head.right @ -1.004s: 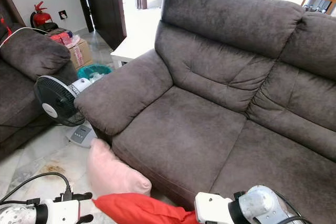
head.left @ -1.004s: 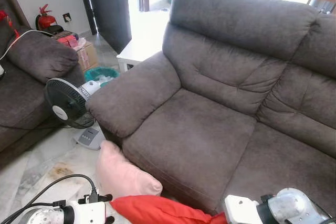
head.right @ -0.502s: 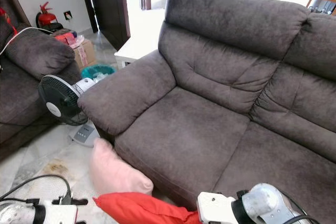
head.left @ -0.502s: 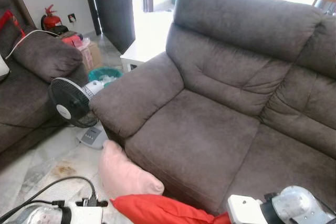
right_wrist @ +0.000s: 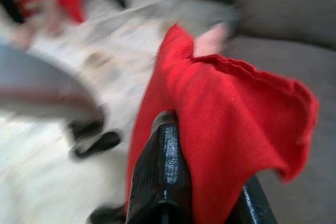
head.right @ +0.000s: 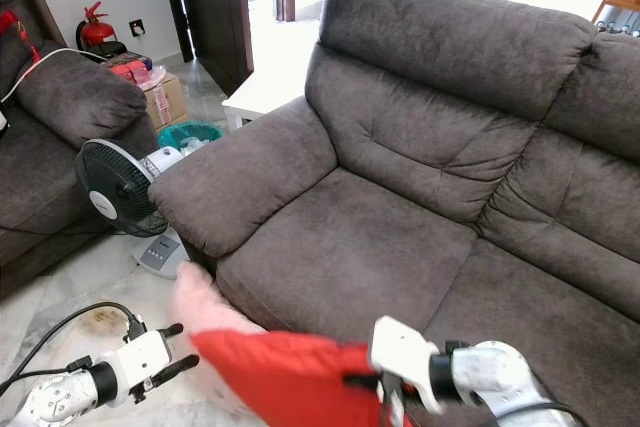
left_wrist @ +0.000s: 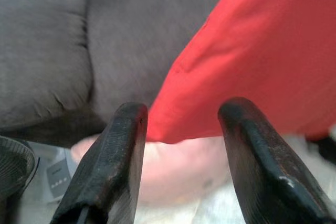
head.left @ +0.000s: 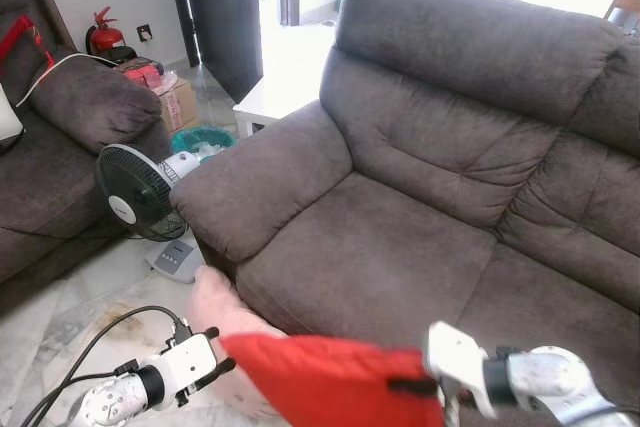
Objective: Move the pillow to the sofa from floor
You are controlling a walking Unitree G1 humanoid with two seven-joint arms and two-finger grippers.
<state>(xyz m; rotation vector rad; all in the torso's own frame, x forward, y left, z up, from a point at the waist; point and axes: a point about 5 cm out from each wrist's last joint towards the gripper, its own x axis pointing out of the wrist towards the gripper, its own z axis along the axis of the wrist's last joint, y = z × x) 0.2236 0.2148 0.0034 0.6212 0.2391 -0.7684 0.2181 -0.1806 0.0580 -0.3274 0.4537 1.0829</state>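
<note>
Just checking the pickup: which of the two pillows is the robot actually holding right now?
The red pillow, clamped by the right gripper. The pink pillow lies on the floor against the sofa.

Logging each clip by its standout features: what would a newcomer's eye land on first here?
The red pillow stands out, held by the right tool in front of the big grey-brown sofa, near the seat's front edge. The left tool, fingers open, sits by the pillow's left corner. Behind the red one a pale pink pillow lies on the floor against the sofa base, with a black fan by the armrest.

Right gripper (head.left: 440, 402) apparently grips red pillow (head.left: 335, 379).
</note>
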